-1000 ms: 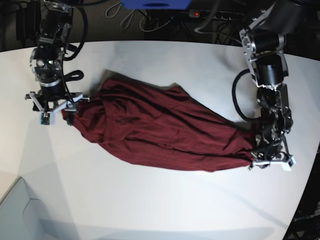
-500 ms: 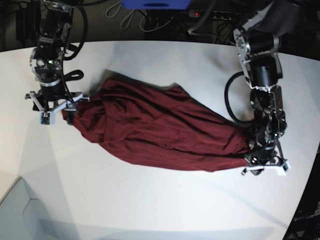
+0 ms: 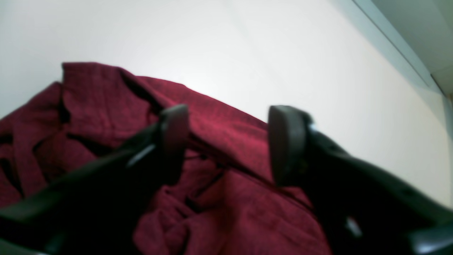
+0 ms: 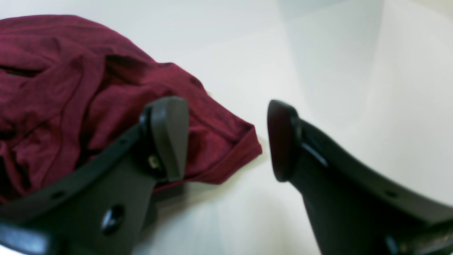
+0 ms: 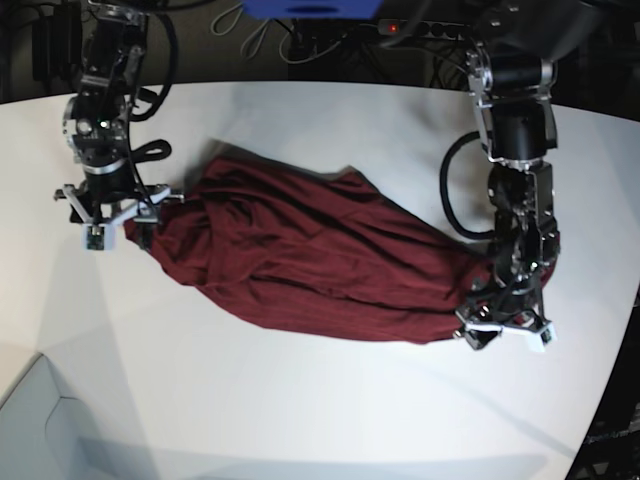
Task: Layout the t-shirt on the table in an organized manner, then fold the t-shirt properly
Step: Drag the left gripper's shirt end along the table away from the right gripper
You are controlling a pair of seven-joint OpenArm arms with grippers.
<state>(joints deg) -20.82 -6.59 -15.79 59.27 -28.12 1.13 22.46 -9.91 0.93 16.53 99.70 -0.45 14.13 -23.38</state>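
T-shirt (image 5: 310, 255) bunched across tabletop (image 5: 300, 400), left fingers (image 3: 173, 134) and right fingers (image 4: 170, 134) both apart, gripping nothing, flanking ends for spreading.

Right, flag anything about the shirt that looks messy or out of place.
The t-shirt lies bunched and creased diagonally across the table, not spread flat; no sleeves or neckline can be made out. Folds pile up at both ends, by the open left gripper and open right gripper. No damage shows.
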